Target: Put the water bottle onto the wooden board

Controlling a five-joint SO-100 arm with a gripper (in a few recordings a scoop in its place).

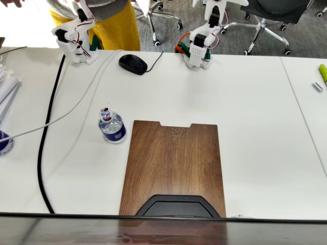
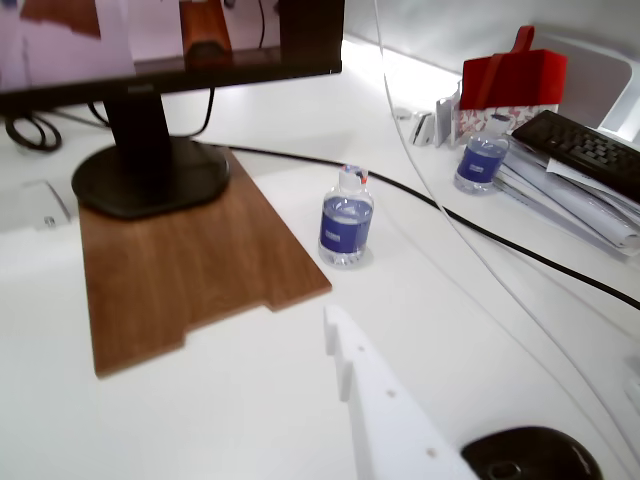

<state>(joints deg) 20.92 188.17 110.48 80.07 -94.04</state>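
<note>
The water bottle (image 1: 112, 126) stands upright on the white table, just left of the wooden board (image 1: 173, 163) near its notched far corner. In the wrist view the bottle (image 2: 346, 228) stands a little to the right of the board (image 2: 190, 270), not touching it. My arm's base (image 1: 200, 45) sits at the far edge of the table, well away from both. My gripper (image 2: 340, 335) shows one white finger (image 2: 375, 400) at the bottom, pointing toward the bottle from a distance, with nothing on it. The other finger is out of frame.
A black monitor stand (image 2: 150, 180) rests on the near end of the board (image 1: 176, 205). A black mouse (image 1: 133, 64) lies beside my base. A black cable (image 1: 46, 153) and a thin white one run left of the bottle. Another small bottle (image 2: 482, 160), a red box (image 2: 510, 85), a keyboard (image 2: 590, 145) and papers lie farther off.
</note>
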